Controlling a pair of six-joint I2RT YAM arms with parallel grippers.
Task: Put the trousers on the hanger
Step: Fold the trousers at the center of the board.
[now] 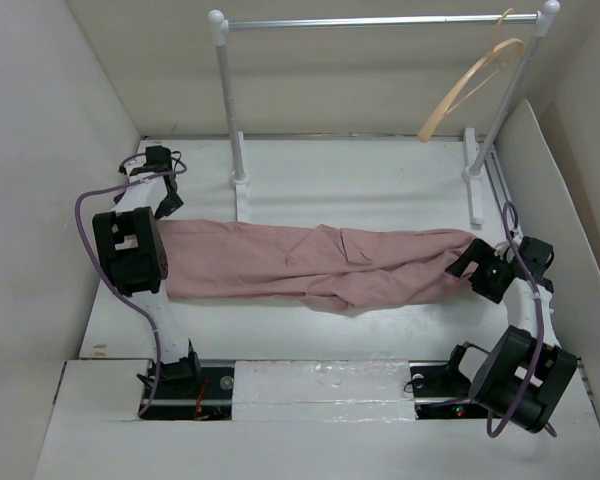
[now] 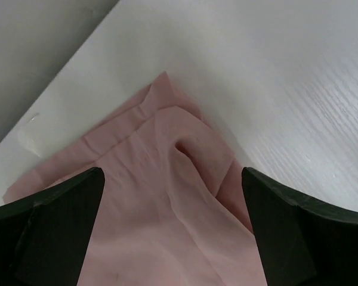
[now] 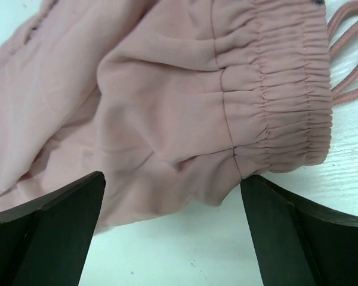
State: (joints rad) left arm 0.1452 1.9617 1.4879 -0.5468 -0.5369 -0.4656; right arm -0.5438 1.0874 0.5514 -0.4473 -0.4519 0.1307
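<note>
A: The trousers [image 1: 320,262]?
B: Flat across the table [image 1: 380,175]; the hanger [image 1: 475,85] hangs from the rail [image 1: 380,20], well apart.
A: Pincers?
B: Both gaping, empty: left pincer [image 2: 172,176] above the hems [image 2: 155,119], right pincer [image 3: 173,182] above the waistband [image 3: 280,89]. Grasping likely comes next.

The left tool [image 2: 172,174], jaws wide apart, hangs over the trousers' [image 2: 158,143] wrinkled leg ends on the white table [image 2: 286,89].

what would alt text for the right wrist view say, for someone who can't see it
Dusty-pink trousers lie wrinkled on a white table, their gathered waistband at the right with a drawstring trailing past it at the top right corner. The right end effector is open over the fabric, its two dark fingers at the bottom corners, gripping nothing.
</note>
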